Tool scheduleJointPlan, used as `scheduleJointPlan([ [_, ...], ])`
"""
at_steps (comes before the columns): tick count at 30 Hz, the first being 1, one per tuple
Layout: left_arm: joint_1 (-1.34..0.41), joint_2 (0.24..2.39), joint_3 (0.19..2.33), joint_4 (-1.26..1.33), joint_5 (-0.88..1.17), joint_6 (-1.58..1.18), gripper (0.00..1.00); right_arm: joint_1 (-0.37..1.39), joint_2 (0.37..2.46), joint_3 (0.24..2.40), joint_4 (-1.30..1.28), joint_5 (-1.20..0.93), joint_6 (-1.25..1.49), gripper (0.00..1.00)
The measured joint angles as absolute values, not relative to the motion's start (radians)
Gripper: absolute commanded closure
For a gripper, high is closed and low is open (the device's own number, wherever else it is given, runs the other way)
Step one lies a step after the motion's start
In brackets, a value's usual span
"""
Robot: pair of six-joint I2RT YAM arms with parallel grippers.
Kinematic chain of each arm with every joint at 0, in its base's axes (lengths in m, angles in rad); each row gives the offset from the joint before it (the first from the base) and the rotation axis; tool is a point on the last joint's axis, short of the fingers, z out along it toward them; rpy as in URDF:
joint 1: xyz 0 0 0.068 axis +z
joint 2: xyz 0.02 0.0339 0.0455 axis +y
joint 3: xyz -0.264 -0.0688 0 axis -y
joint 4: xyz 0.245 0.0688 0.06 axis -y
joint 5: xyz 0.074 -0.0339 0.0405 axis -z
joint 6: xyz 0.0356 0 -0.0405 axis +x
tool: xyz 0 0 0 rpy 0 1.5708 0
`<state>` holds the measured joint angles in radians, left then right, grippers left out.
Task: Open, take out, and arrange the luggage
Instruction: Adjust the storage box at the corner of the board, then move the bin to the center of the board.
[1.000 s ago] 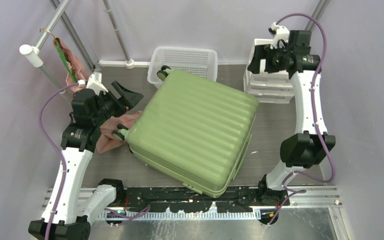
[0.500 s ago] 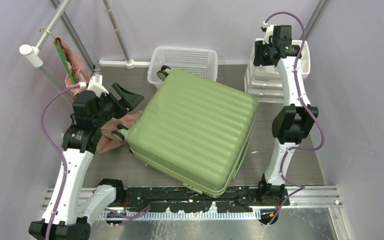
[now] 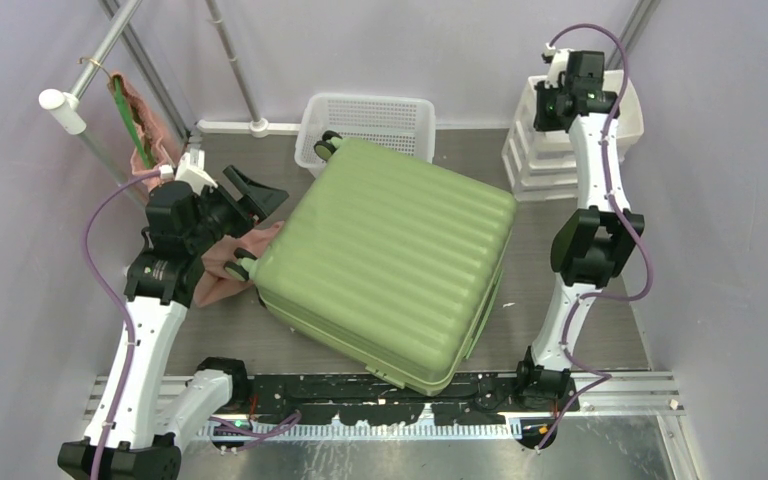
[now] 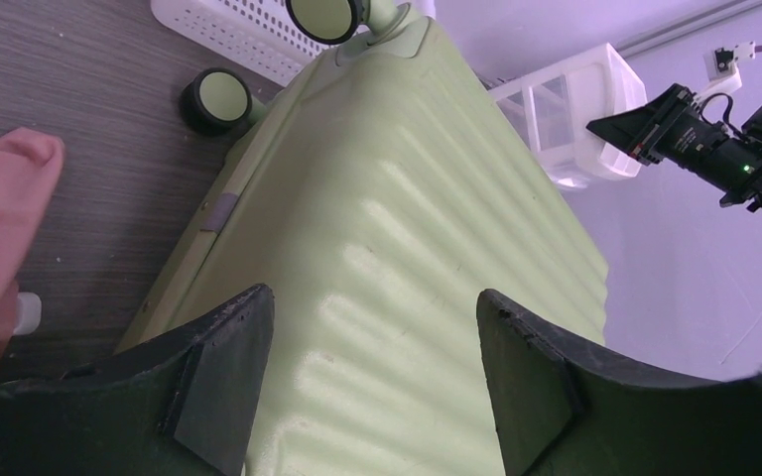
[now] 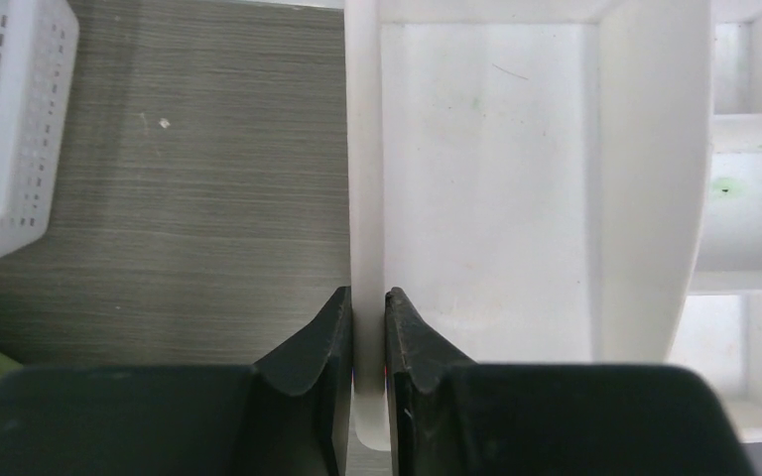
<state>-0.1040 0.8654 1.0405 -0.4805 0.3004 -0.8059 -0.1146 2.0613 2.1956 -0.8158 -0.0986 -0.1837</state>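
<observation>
The luggage (image 3: 390, 265) is a light-green ribbed suitcase lying flat and closed across the middle of the table, its wheels (image 3: 328, 145) toward the back. My left gripper (image 3: 258, 192) hovers open at its left corner. In the left wrist view the ribbed shell (image 4: 427, 228) fills the gap between the spread fingers of that gripper (image 4: 372, 297), which hold nothing. My right gripper (image 3: 570, 95) is far from the luggage at the back right. It (image 5: 367, 293) is shut on the thin side wall of a white drawer (image 5: 486, 178).
The white drawer unit (image 3: 540, 165) stands at the back right, with its top drawer (image 3: 625, 110) shifted out. A white mesh basket (image 3: 370, 120) sits behind the luggage. A pink cloth (image 3: 230, 260) lies at the luggage's left edge. A clothes rail (image 3: 90, 75) with hanging cloth stands back left.
My right gripper closed from wide open onto the drawer's wall, and that arm swung toward the back right with the drawer. The left arm and the luggage stayed put.
</observation>
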Motion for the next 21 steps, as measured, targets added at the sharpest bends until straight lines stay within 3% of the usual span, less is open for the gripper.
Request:
scheduleJointPlan([
  [2,-0.104,0.868,1.039,-0.472,0.305,-0.808,0.25,-0.144,2.049,2.179,-0.815,-0.12,-0.21,0.77],
  [3,-0.104,0.87,1.038,-0.466,0.308,-0.809,0.25,-0.156,2.041,2.169,-0.816,-0.129,-0.223,0.7],
  [8,-0.104,0.9,1.038,-0.442,0.327,-0.809,0.25,-0.191,2.009,2.138,-0.842,-0.129,-0.265,0.22],
  [11,-0.104,0.924,1.043,-0.438,0.337,-0.809,0.25,-0.199,1.981,2.134,-0.874,-0.166,-0.279,0.03],
  [21,-0.104,0.979,1.075,-0.41,0.352,-0.812,0.28,-0.185,1.62,1.932,-0.878,-0.569,-0.209,0.0],
])
